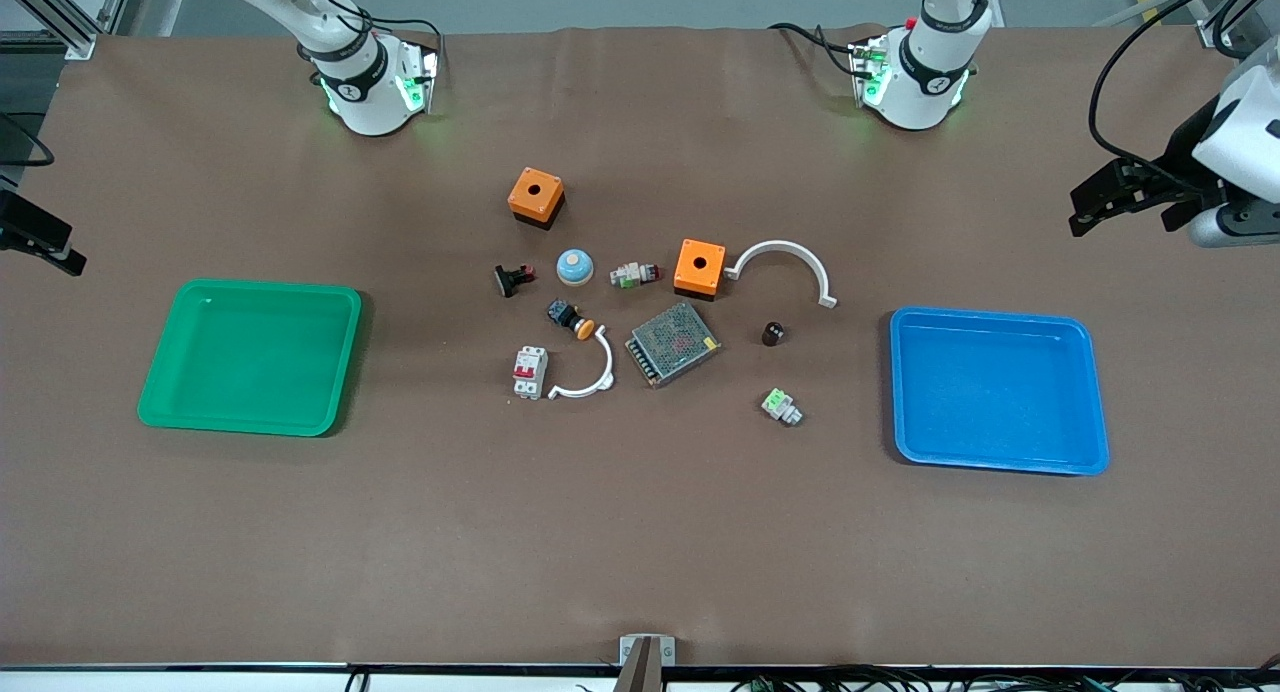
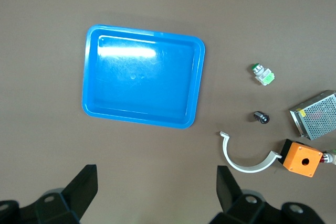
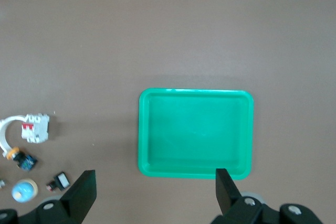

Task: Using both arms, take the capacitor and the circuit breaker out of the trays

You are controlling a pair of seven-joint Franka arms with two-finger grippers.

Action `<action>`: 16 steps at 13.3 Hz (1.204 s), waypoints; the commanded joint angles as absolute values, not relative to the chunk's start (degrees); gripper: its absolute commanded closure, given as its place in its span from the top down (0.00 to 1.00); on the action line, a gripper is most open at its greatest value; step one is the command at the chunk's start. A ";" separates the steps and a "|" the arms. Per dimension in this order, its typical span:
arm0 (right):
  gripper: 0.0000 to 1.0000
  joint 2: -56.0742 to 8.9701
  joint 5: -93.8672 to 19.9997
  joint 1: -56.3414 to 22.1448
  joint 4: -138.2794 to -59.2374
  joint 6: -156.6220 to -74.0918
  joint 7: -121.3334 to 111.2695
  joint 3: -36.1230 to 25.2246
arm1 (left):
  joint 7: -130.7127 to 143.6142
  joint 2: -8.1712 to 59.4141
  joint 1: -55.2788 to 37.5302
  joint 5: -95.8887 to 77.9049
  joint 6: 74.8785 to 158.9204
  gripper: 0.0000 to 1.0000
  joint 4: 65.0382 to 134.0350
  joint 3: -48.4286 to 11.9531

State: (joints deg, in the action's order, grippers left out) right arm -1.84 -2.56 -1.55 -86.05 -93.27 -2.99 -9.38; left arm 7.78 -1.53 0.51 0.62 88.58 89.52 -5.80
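Observation:
The capacitor [image 1: 772, 333], a tiny black cylinder, stands on the table between the metal mesh box and the blue tray; it also shows in the left wrist view [image 2: 261, 117]. The breaker [image 1: 530, 372], a white block with red levers, lies beside a small white arc; it also shows in the right wrist view [image 3: 35, 128]. My left gripper [image 1: 1120, 217] is open and empty, high over the left arm's end of the table [image 2: 157, 182]. My right gripper [image 1: 45, 240] is open and empty, high over the right arm's end [image 3: 156, 184].
A blue tray [image 1: 1095, 412] lies toward the left arm's end, a green tray [image 1: 160, 372] toward the right arm's end. Between them lie two orange boxes [image 1: 535, 196], a mesh power-supply box [image 1: 672, 343], a large white arc [image 1: 790, 257], a green-and-white connector [image 1: 781, 406], a push-button [image 1: 570, 319] and a blue dome [image 1: 575, 266].

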 commanded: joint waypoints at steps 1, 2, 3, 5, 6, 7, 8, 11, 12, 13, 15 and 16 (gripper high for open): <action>1.00 -1.14 -2.99 -3.95 -85.69 -91.85 7.53 -9.58 | 6.50 -1.58 1.05 0.44 87.98 1.00 88.77 -5.71; 1.00 -1.14 -2.55 -5.17 -85.69 -91.67 7.91 -9.58 | 6.50 -1.58 1.14 0.44 87.98 1.00 88.77 -5.71; 1.00 -1.23 -2.46 -5.45 -85.69 -91.50 7.74 -9.58 | 6.42 -1.32 1.14 0.44 87.98 1.00 88.77 -5.71; 1.00 -1.23 -2.37 -5.54 -85.69 -90.79 7.65 -9.58 | 6.59 -1.14 0.97 0.44 87.98 1.00 88.77 -5.71; 1.00 -1.23 -2.29 -5.54 -85.69 -90.79 7.65 -9.58 | 6.42 -1.14 1.05 0.44 87.98 1.00 88.77 -5.71; 1.00 -1.14 -2.11 -5.54 -85.69 -90.79 7.65 -9.67 | 6.59 -1.32 1.05 0.35 87.98 1.00 89.03 -5.71; 1.00 -1.14 -1.41 -5.54 -85.69 -90.79 7.47 -9.67 | 7.37 -1.41 1.05 0.35 87.54 1.00 89.12 -5.71; 1.00 -1.23 1.05 -5.62 -85.69 -90.79 6.42 -9.58 | 7.56 -1.41 1.05 0.35 87.01 1.00 89.47 -5.71; 1.00 -1.23 1.23 -5.62 -85.61 -90.79 4.33 -9.67 | 7.47 -1.41 1.05 0.35 87.01 1.00 89.30 -5.71; 1.00 -1.23 2.01 -5.62 -85.08 -90.79 1.87 -9.67 | 7.47 -1.41 1.05 0.35 87.01 1.00 89.21 -5.71; 1.00 -1.23 2.11 -5.62 -85.08 -90.79 1.14 -9.67 | 7.38 -1.23 0.97 0.35 87.01 1.00 89.12 -5.71; 1.00 -1.23 2.20 -5.62 -84.99 -90.79 1.40 -9.67 | 6.86 -1.23 0.97 0.35 87.01 1.00 89.12 -5.80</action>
State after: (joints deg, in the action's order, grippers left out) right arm -1.77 0.95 -5.45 -85.27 -91.46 2.13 -9.62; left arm 7.79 -1.24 0.84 0.62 87.63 89.54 -5.76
